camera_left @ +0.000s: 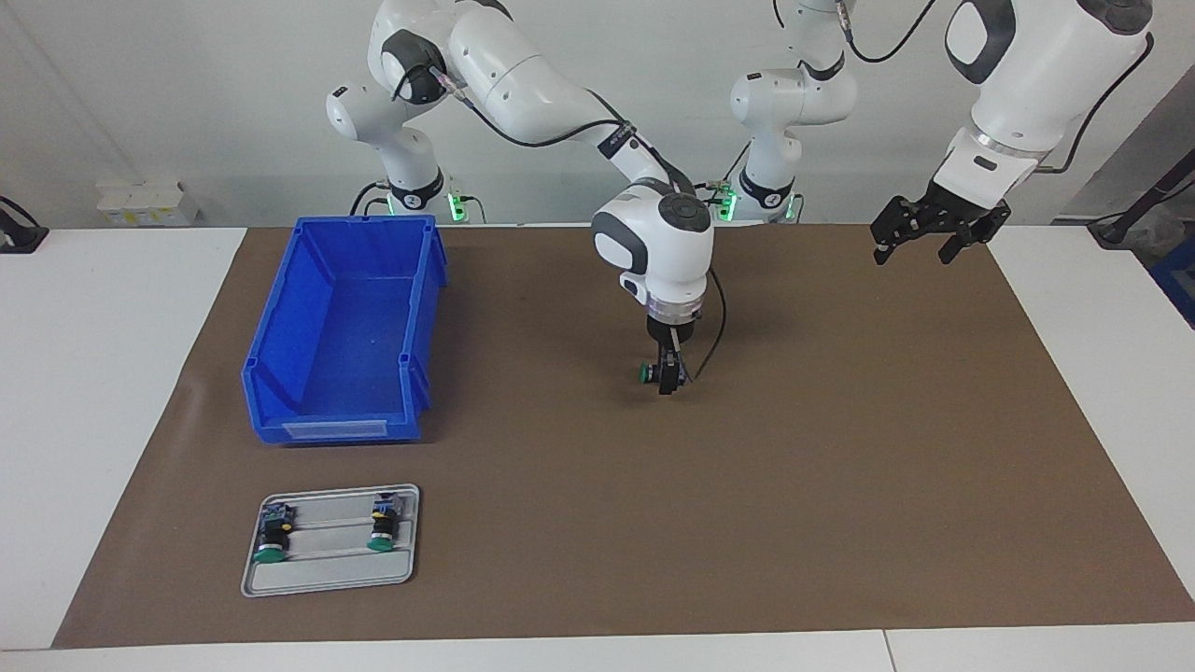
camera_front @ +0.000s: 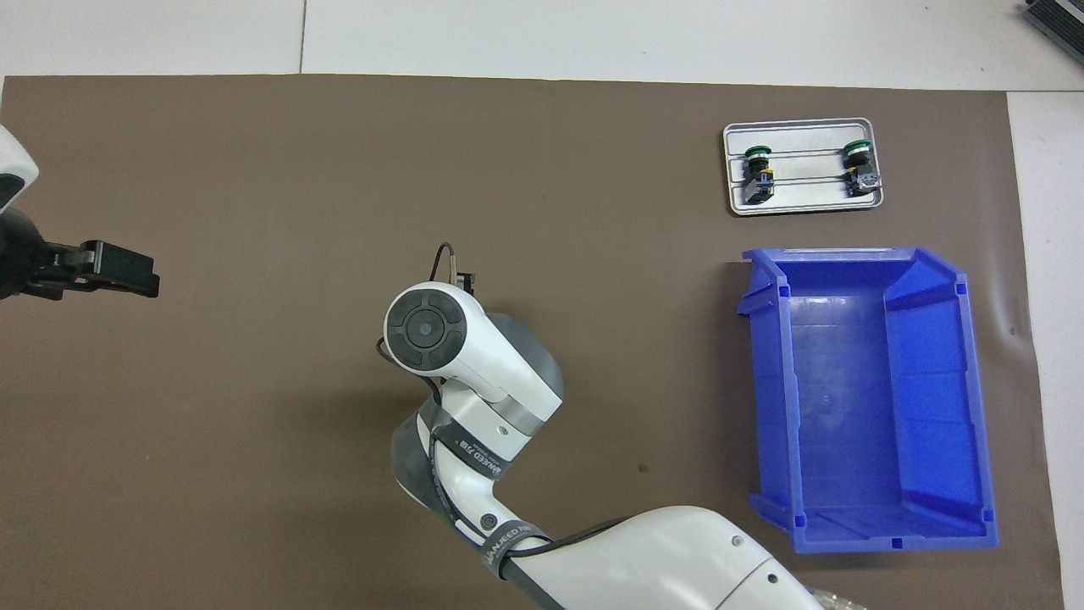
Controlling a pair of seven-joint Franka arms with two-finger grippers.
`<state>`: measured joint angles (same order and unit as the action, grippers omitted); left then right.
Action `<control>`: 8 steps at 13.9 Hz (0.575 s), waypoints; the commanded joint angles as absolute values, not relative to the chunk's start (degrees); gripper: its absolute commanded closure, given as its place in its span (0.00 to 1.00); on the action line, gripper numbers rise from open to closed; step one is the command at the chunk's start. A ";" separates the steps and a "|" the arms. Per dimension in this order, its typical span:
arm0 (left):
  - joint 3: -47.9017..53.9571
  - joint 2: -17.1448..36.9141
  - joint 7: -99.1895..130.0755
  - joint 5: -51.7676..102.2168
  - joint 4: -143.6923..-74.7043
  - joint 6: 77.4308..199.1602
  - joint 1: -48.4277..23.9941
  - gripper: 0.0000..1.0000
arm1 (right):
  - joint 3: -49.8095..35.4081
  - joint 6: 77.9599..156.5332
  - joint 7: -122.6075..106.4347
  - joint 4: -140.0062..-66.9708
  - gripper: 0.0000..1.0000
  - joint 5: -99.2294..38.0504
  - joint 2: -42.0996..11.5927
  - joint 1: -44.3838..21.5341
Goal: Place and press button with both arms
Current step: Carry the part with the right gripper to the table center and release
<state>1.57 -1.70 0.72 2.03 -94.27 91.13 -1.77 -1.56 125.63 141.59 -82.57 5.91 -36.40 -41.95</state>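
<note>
Right tool (camera_left: 667,378) stands low on the mat around the button (camera_left: 646,373).

Facing view: camera high, across the table (camera_left: 121,373) from the robots, looking back and down at them; whole mat (camera_left: 840,485) in frame, arms at top. Overhead view: camera high over the robots' end, looking forward, steeply down, closer in. Shared between both: mat, blue bin (camera_left: 341,327), tray (camera_left: 331,574); views half a turn apart.
</note>
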 commanded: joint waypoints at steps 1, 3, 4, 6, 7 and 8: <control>1.93 -3.69 0.00 2.72 -96.50 91.67 -0.97 0.00 | -2.02 125.68 137.65 -86.64 0.03 4.75 -30.34 -39.12; 1.93 -3.69 0.00 2.72 -96.50 91.67 -0.97 0.00 | -2.02 125.60 132.73 -89.98 0.01 4.48 -25.16 -36.06; 1.93 -3.69 -0.09 2.72 -96.50 91.67 -0.97 0.00 | -2.02 125.51 131.06 -91.74 0.01 4.31 -22.53 -34.82; 1.93 -3.69 0.00 2.72 -96.50 91.67 -0.97 0.00 | -2.02 124.98 125.19 -95.08 0.01 4.31 -17.78 -32.45; 1.93 -3.69 -0.09 2.72 -96.50 91.67 -0.97 0.00 | -1.93 123.59 121.42 -95.79 0.01 4.31 -16.10 -31.13; 1.85 -3.69 -0.09 2.72 -96.50 91.67 -0.97 0.00 | -1.93 121.23 116.85 -95.80 0.01 4.31 -15.13 -30.24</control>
